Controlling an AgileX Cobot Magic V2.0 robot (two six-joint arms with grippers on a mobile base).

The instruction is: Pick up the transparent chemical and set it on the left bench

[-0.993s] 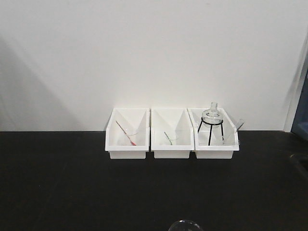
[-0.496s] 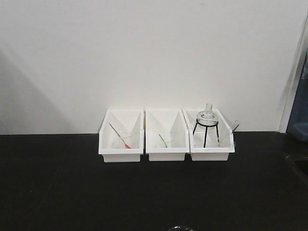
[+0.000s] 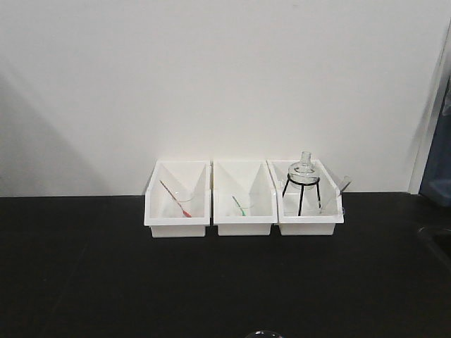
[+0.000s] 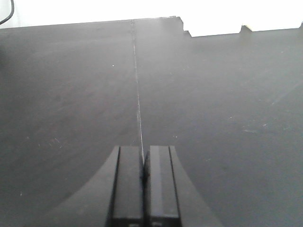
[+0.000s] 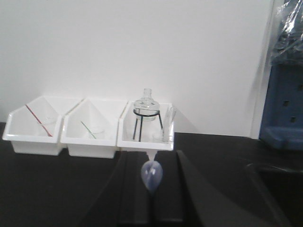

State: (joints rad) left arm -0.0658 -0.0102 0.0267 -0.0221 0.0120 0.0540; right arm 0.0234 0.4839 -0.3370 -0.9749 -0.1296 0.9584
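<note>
The transparent chemical [image 3: 331,204], a small clear beaker with a pale pipette leaning out, stands in the rightmost white bin [image 3: 310,227] beside a round flask on a black tripod [image 3: 303,182]. The right wrist view shows the same beaker [image 5: 163,136] straight ahead of my right gripper [image 5: 150,154]. That gripper's fingers are pressed together, and a translucent bluish bulb [image 5: 151,176] lies at their seam; I cannot tell what it is. My left gripper [image 4: 143,158] is shut with nothing in it, low over the black bench top [image 4: 213,94]. Neither gripper appears in the front view.
Two more white bins hold beakers, one with a red pipette [image 3: 177,203] and one with a green pipette [image 3: 241,205]. A sunken sink [image 5: 277,189] and a blue cabinet [image 5: 284,104] lie to the right. A glass rim [image 3: 264,333] pokes up at the bottom edge.
Between one second and half a second ago the front view shifted: the bins moved slightly left and down and look slightly larger. Nothing has changed since then.
</note>
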